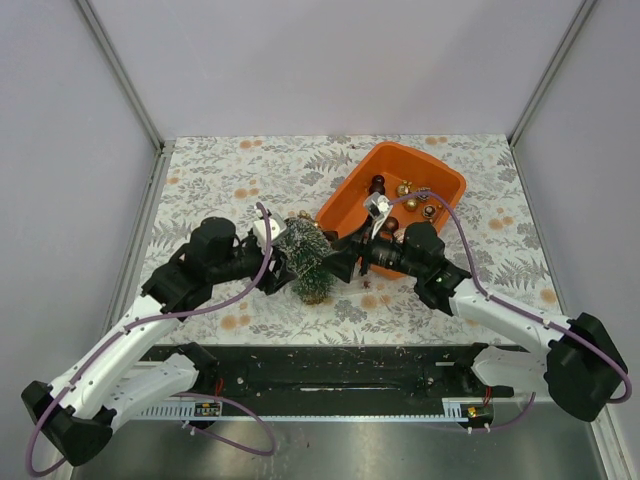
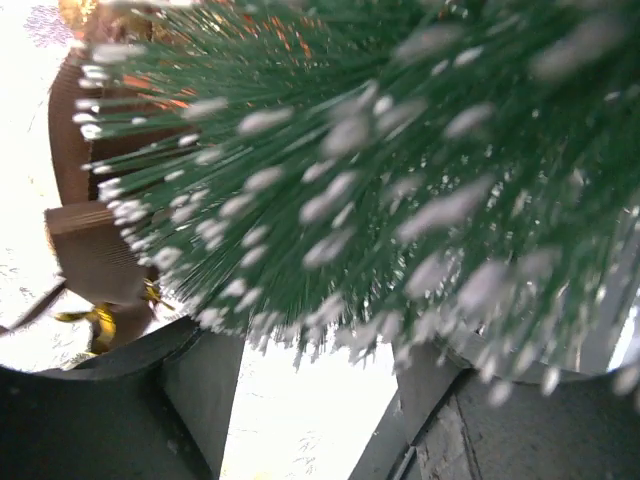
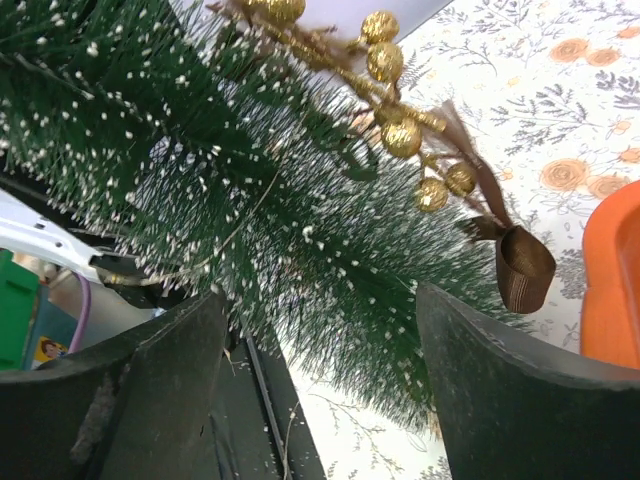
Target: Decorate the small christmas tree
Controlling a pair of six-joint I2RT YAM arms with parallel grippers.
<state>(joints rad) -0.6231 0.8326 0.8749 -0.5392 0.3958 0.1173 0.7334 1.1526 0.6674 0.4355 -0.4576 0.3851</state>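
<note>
Your stock, counted:
- One small christmas tree (image 1: 305,260), mid-table, just left of the tub.
- One orange tub (image 1: 345,200), holding about eight baubles (image 1: 410,203).
- One gold bead sprig (image 3: 400,135) with one brown ribbon (image 3: 522,268), lying against the tree.
- Two arms, both reaching inward and meeting at the tree.

Left gripper (image 1: 276,262): fingers apart around the bristles; you cannot tell whether they clamp. Right gripper (image 1: 338,262): fingers spread wide, with branches between them.
</note>
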